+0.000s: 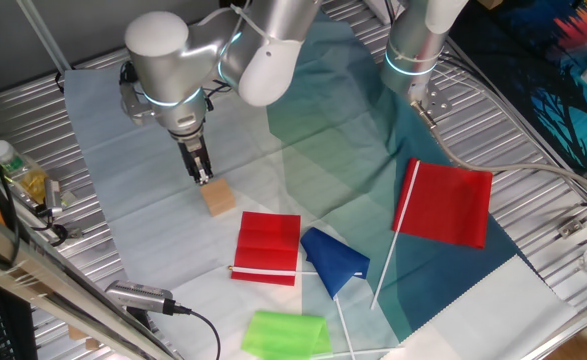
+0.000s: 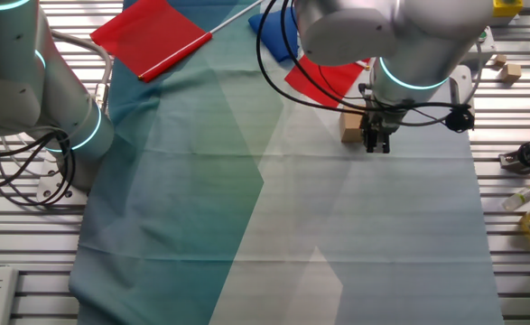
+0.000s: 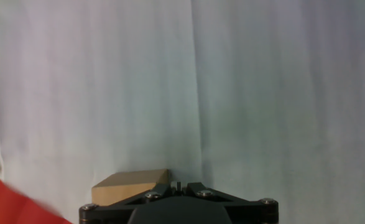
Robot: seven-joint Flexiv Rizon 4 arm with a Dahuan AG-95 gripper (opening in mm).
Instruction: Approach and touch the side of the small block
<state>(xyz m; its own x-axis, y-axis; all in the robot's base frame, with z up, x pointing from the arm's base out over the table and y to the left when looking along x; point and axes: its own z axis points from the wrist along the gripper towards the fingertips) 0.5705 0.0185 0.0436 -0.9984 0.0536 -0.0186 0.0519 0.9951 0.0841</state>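
Gripper [image 1: 202, 175] hangs low over the pale cloth [image 1: 123, 200], fingers drawn together on nothing, tips just beside the small block [image 1: 218, 197], which sits left of the folded red cloth [image 1: 268, 247]; we cannot tell if they touch. We judge the block light, stiff and apt to slide (likely wood), so we would meet a flat side face low and gently.

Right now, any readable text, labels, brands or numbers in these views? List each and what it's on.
None can be read.
Small block: plain wood, no markings.
Red flag, folded red flag, blue flag, green flag: plain, no print.
Bottle at the table edge: label too small and blurred to read.
Gripper: no marking visible.
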